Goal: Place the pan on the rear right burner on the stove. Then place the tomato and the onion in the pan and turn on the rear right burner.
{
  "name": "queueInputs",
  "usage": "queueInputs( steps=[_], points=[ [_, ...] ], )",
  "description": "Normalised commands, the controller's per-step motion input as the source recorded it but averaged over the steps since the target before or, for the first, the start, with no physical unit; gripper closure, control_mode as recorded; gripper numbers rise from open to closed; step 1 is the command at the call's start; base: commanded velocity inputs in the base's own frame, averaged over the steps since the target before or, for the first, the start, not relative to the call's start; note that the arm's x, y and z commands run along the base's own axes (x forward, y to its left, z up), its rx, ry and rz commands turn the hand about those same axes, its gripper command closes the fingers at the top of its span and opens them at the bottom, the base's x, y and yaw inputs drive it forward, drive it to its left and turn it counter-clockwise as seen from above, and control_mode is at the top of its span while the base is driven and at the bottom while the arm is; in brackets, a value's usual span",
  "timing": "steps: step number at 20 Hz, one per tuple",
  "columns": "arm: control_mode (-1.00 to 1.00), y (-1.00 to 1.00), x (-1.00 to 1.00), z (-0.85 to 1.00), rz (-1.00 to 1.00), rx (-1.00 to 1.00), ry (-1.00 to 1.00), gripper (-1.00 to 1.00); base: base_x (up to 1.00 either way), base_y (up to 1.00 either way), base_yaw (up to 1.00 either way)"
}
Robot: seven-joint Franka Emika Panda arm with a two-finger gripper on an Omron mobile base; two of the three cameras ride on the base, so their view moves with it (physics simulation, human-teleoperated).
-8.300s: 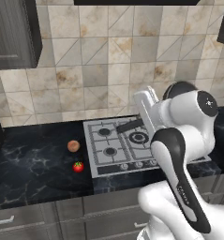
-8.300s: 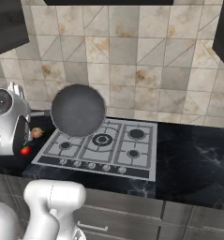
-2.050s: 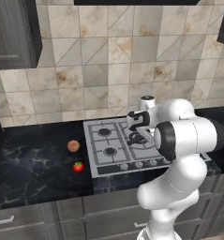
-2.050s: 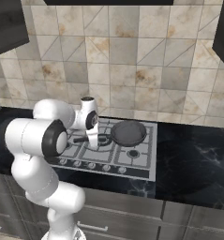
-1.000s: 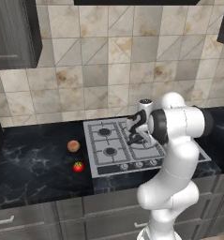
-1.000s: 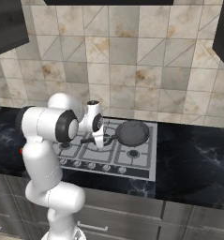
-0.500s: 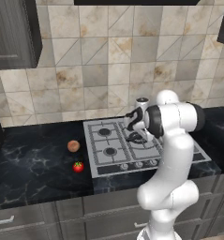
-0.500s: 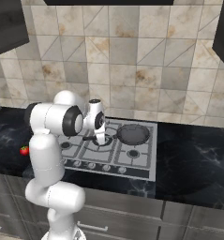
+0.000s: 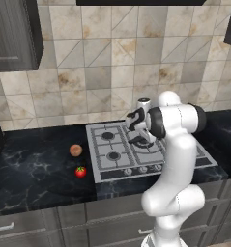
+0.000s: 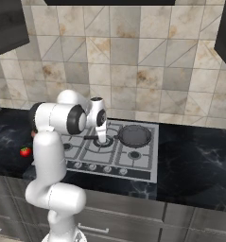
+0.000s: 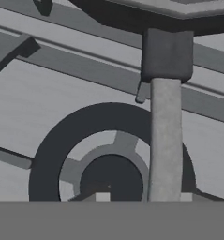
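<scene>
the pan [image 10: 135, 135] sits on the rear right burner of the stove [image 10: 143, 170], so that step looks done. my tool [image 10: 103, 139] hangs over its handle; i cannot tell whether it grips. the tomato [image 9: 80, 171] and onion [image 9: 76, 150] wait on the bench [image 9: 35, 166], burner unlit.

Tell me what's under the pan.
The pan sits on the black grate at the stove's rear right corner. The burner beneath is covered by the pan, so it cannot be seen. Its handle reaches over the central burner.
</scene>
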Motion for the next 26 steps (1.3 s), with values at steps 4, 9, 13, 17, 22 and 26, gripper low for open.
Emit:
queueInputs(
  steps=[4,9,13,17,22,26],
  points=[
    [-1.0,-0.15,0.12,-0.2,0.0,0.0,-0.01,1.0,0.0,0.0,0.0],
    [-1.0,-0.06,0.0,-0.09,0.0,-0.01,-0.03,-1.0,0.0,0.0,0.0],
    [-1.0,-0.17,-0.08,-0.06,0.0,0.0,-0.08,-1.0,0.0,0.0,0.0],
    [-1.0,-0.14,-0.12,-0.01,0.0,0.0,-0.11,-1.0,0.0,0.0,0.0],
    [-1.0,-0.07,-0.16,0.05,0.0,0.0,-0.17,-1.0,0.0,0.0,0.0],
    [-1.0,0.05,0.0,0.39,0.0,0.0,-0.25,-1.0,0.0,0.0,0.0]
  ],
)
